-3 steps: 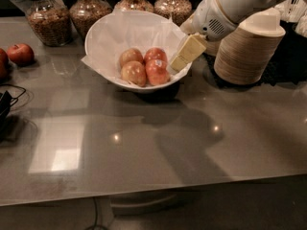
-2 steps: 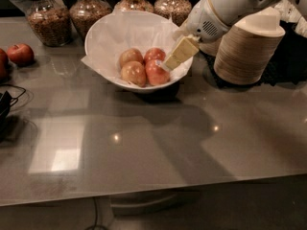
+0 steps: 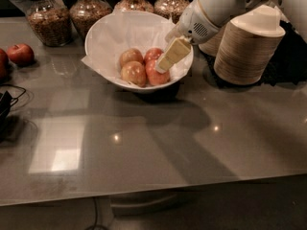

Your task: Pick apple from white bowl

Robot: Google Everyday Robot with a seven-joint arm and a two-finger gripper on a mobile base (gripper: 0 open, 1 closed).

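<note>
The white bowl [image 3: 110, 37], lined with crinkled white paper, stands at the back middle of the grey table. It holds several apples. A red-orange apple [image 3: 158, 77] lies at the front right, a smaller red one [image 3: 152, 54] lies behind it, and two paler yellow-tan ones [image 3: 134, 74] lie to the left. My gripper [image 3: 163, 67] comes in from the upper right over the bowl's right rim. Its cream tip is down among the apples, right at the red-orange apple, and hides part of it.
A stack of tan disposable bowls [image 3: 249, 47] stands close to the right of the white bowl, under my arm. Glass jars [image 3: 45, 16] line the back edge. Red apples [image 3: 20, 54] lie at the far left, and a black cable [image 3: 7, 104] lies on the left edge.
My gripper has moved left and down from the bowl's right rim into the bowl, and its tip is now against the red-orange apple. The apples have not moved.
</note>
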